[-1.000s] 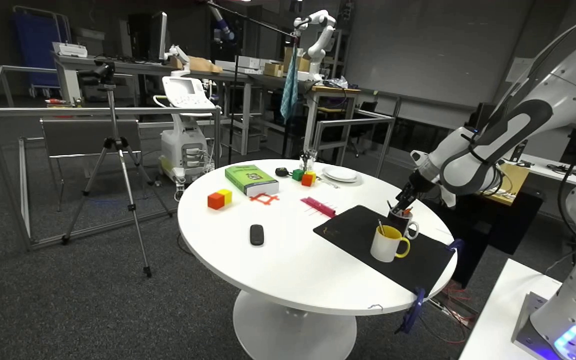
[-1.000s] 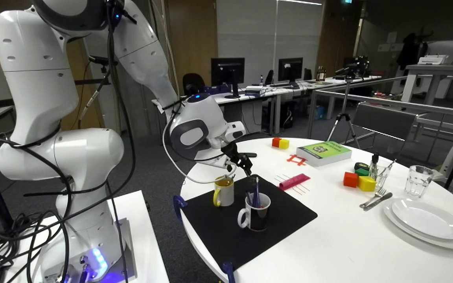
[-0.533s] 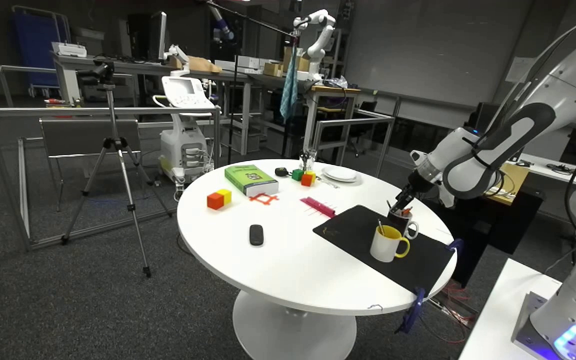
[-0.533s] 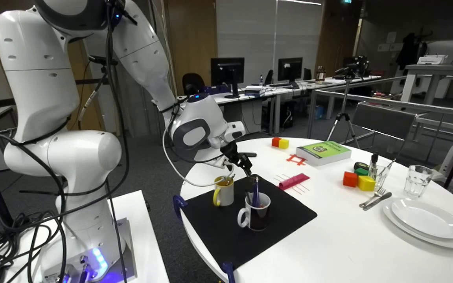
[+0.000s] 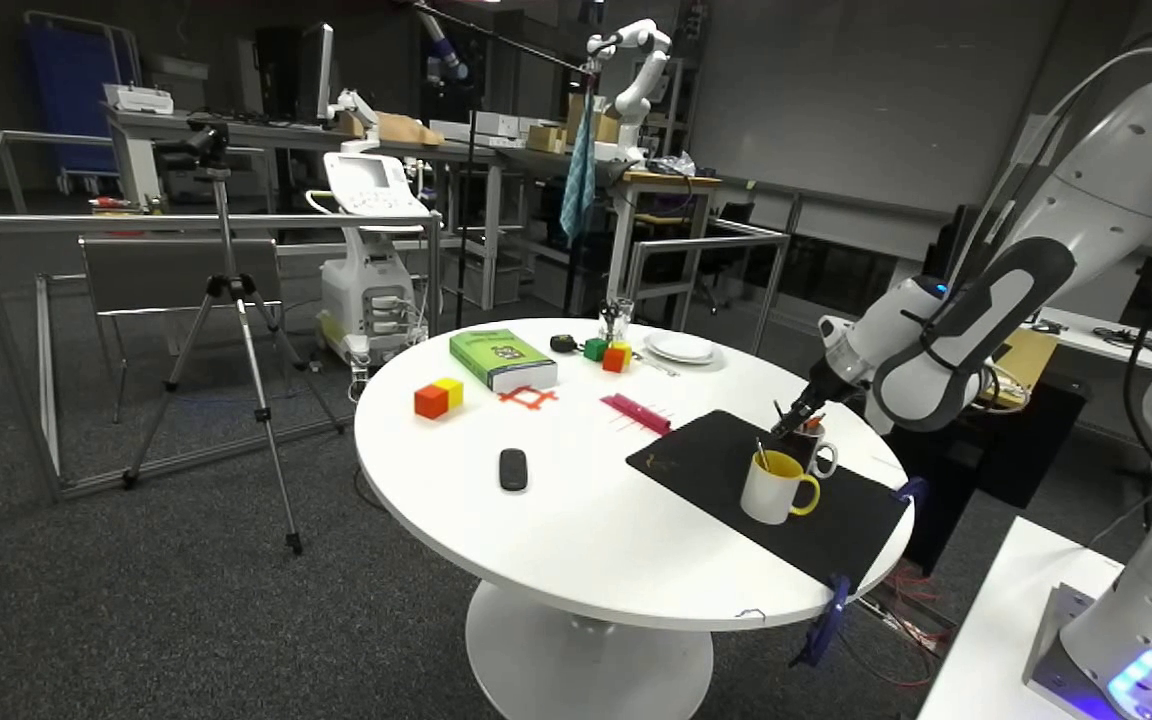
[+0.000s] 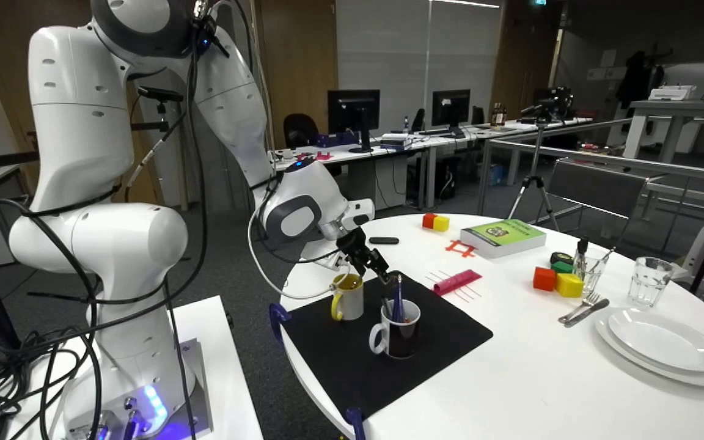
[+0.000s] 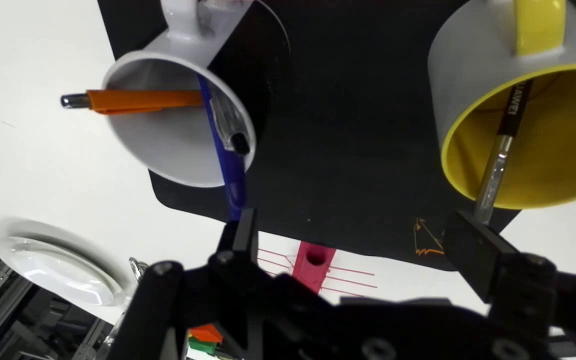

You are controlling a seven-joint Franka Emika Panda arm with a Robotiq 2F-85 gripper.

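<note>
My gripper stands open in the wrist view, nothing between its fingers. A black-and-white mug with an orange pen, a blue pen and a clear pen lies toward the left finger, which overlaps the blue pen's end; contact cannot be told. Toward the right finger is a white mug with yellow inside; a dark stick with silver end leans out of it, its end partly behind that finger. Both mugs stand upright on a black mat. In an exterior view, the gripper hovers above the mat's far side, behind the mugs.
Beyond the mat lies a magenta piece with thin prongs. A green book, coloured cubes, a dark remote, a glass and stacked plates share the round table. Blue clamps grip the mat's edge.
In the last half second the arm has shifted, and the gripper has moved slightly toward the yellow mug's side. It stays open; mugs and pens have not visibly moved.
</note>
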